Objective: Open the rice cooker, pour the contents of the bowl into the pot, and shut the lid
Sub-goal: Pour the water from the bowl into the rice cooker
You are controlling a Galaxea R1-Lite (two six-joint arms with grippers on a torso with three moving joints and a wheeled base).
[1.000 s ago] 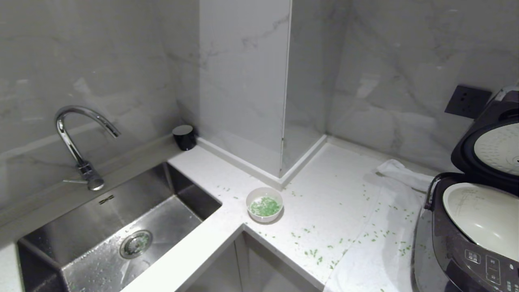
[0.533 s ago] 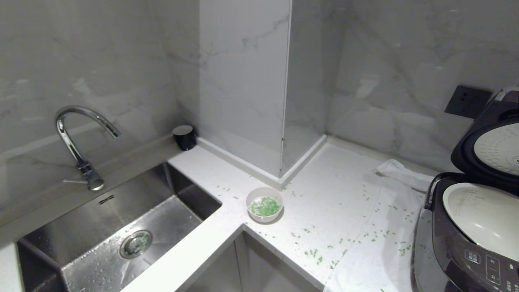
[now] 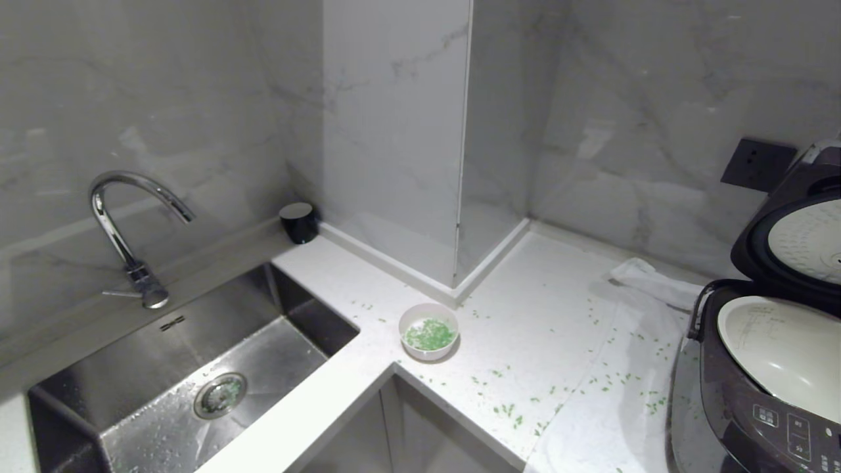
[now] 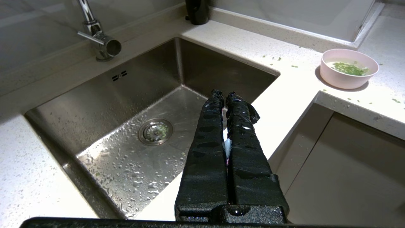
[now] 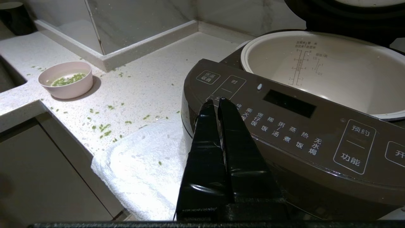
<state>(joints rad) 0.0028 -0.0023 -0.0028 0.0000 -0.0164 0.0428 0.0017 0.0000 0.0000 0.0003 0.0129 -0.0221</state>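
Status: the lid (image 3: pixel 798 243) of the cooker (image 3: pixel 736 394) stands raised, so the opening step is judged complete. The pot (image 3: pixel 782 348) sits in the cooker and looks empty in both views that show it. The bowl (image 3: pixel 428 332) stands upright on the surface (image 3: pixel 545 315), near the corner of the sink (image 3: pixel 197 368) and well apart from the cooker, with green bits (image 3: pixel 429 334) inside. Remaining: grasp the bowl, pour into the pot, close the lid.

Loose green bits lie scattered on the surface and on the white towel (image 3: pixel 631 394) under the cooker.

Left gripper (image 4: pixel 225 94): parked over the sink edge, jaws together, holding nothing. Right gripper (image 5: pixel 215 102): parked in front of the cooker's control panel (image 5: pixel 284 126), jaws together, holding nothing. Neither arm appears in the head view.

Limits of view: the cooker is cut off at the right edge of the head view, so the lid's top face and hinge are hidden. The pot's floor is only partly visible. The depth of the bowl's fill cannot be judged.
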